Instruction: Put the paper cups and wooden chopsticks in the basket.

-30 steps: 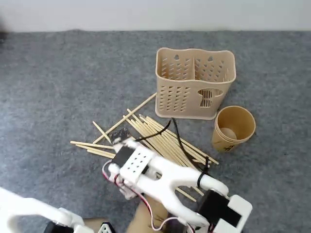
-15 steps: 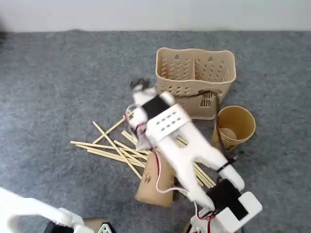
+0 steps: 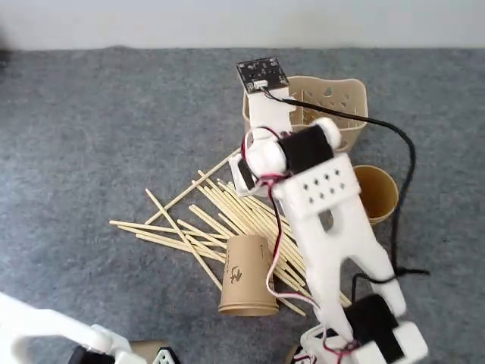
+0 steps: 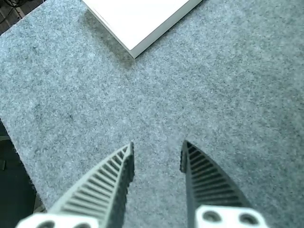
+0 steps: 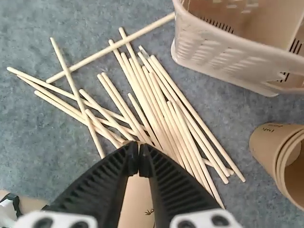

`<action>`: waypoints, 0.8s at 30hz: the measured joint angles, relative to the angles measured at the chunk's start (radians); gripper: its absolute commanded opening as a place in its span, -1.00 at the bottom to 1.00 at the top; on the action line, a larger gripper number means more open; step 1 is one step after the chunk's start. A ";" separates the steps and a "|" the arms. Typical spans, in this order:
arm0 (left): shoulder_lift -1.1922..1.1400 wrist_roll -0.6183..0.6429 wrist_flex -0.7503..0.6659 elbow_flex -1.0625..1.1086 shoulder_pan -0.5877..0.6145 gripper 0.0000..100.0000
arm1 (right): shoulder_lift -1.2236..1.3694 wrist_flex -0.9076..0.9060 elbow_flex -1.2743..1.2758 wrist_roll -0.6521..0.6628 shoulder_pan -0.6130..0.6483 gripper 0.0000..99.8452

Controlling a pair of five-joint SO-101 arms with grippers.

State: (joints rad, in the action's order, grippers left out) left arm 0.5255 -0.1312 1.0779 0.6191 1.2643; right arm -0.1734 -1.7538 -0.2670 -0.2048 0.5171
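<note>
Wooden chopsticks (image 3: 235, 216): thin pale sticks fanned on grey felt (image 3: 91, 136) before the slotted beige basket (image 5: 228, 52). High view gives one tipped paper cup (image 3: 246, 277) lying across the sticks; right wrist view gives a nested stack of cups (image 5: 280, 152) beside the basket. Right gripper (image 5: 138, 159): ribbed tips together, empty, above the sticks; left gripper (image 4: 156, 154): tips apart over bare felt.

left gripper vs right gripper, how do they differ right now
The left gripper is open; the right gripper is shut, tips touching. The left gripper hangs over bare grey mat; the right gripper hangs over the wooden chopsticks near the basket. Both have ribbed jaws and point downward.
</note>
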 measured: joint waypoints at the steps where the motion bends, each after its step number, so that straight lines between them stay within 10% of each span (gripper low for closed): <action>1: 0.000 0.000 0.000 0.000 0.000 -0.68 | -0.020 0.000 0.014 0.003 0.006 -0.98; 7: 0.000 0.000 0.000 0.000 0.000 -0.68 | -0.069 0.000 0.255 -0.063 0.104 -0.90; 18: 0.000 0.000 -0.026 0.011 0.000 -0.68 | -0.069 0.069 0.594 -0.270 0.310 -0.09; 24: 0.000 0.000 -0.026 0.011 0.000 -0.68 | -0.089 0.249 0.727 -0.336 0.367 -0.05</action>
State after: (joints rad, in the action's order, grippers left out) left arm 0.5255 -0.1312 1.0518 0.6299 1.2643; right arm -0.2624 -1.5052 0.4603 -0.5409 0.8838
